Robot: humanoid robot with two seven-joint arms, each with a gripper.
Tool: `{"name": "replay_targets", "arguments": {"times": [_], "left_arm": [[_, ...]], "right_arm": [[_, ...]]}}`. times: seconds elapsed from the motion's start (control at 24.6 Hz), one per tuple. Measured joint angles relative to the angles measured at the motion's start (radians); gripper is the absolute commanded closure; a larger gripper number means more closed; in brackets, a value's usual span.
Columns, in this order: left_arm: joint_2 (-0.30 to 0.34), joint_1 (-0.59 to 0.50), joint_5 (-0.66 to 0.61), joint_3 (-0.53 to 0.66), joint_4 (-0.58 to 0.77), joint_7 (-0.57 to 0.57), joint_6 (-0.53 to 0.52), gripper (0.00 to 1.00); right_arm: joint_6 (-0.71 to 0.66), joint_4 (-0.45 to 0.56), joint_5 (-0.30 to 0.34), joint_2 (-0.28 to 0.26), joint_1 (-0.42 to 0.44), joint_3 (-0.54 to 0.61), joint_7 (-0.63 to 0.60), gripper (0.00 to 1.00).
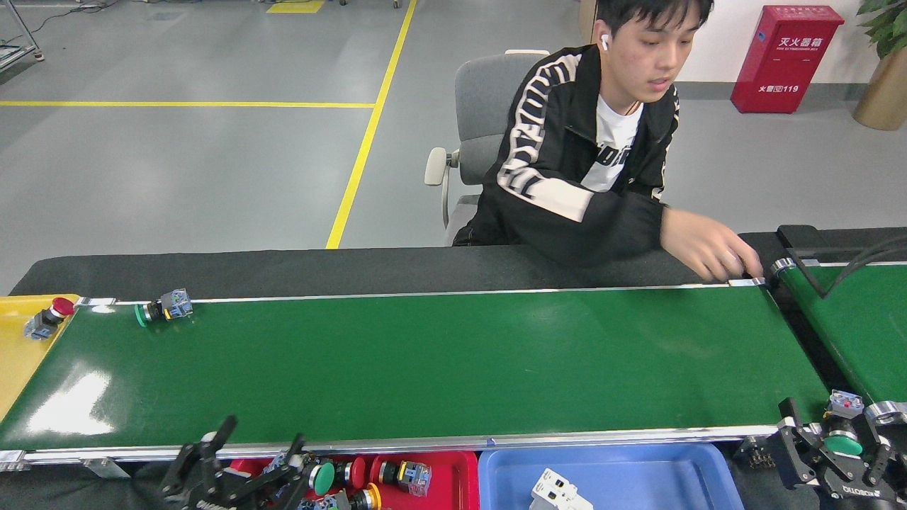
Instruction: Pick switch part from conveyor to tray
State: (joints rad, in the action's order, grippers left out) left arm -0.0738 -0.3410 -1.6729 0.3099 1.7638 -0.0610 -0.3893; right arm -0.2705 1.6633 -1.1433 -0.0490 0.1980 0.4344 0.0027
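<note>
The conveyor (pixel 439 368) runs as a long glossy green belt across the view, with silver rails along its edges; a switch part with a green button (pixel 163 307) lies on its side near the belt's far left corner, close to the far rail; another switch with a red button (pixel 45 319) lies on the yellow tray (pixel 14 361) just past the belt's left end. At the near edge a red tray (pixel 453 474) holds several switches with green, red and yellow parts; just beside it on the right a blue tray (pixel 638 467) holds a white block (pixel 560 490). The left hand (pixel 234 467) sits low at the bottom edge, over the left end of the red tray, its dark fingers spread apart with nothing between them. The right hand (pixel 840 453) is at the bottom right corner, off the belt's right end, its fingers clamped on a green-capped switch (pixel 842 432) held upright. A person in a black jacket (pixel 567 177) sits behind the table and reaches one hand to the belt's far right corner (pixel 712 251); a shorter green belt (pixel 861 326) lies to the right.
</note>
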Motion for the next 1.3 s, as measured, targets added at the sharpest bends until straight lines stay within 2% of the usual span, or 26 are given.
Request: {"name": "replay_targets", "arguments": {"times": [0.12, 0.28, 0.41, 0.65, 0.77, 1.3], "left_arm": [[-0.004, -0.029, 0.0, -0.046, 0.0, -0.009, 0.079, 0.02], [-0.005, -0.017, 0.0, -0.168, 0.0, -0.003, 0.202, 0.02], [-0.005, 0.007, 0.001, -0.229, 0.0, 0.024, 0.25, 0.02], [-0.005, 0.014, 0.039, -0.244, 0.001, 0.037, 0.263, 0.02], [-0.005, 0.015, 0.059, -0.244, 0.001, 0.042, 0.234, 0.02], [-0.017, 0.055, 0.068, -0.24, 0.002, 0.044, 0.216, 0.02]], "right_arm": [[0.003, 0.002, 0.0, 0.0, 0.0, 0.0, 0.0, 0.02], [0.001, 0.002, 0.0, 0.0, 0.001, -0.001, 0.0, 0.02], [0.0, 0.002, 0.0, 0.0, 0.006, -0.001, 0.0, 0.02], [0.0, 0.002, 0.0, 0.0, 0.015, -0.001, -0.003, 0.02], [0.0, 0.002, 0.0, 0.0, 0.016, -0.001, -0.005, 0.02], [-0.001, 0.004, 0.0, 0.0, 0.037, -0.001, -0.008, 0.02]]}}
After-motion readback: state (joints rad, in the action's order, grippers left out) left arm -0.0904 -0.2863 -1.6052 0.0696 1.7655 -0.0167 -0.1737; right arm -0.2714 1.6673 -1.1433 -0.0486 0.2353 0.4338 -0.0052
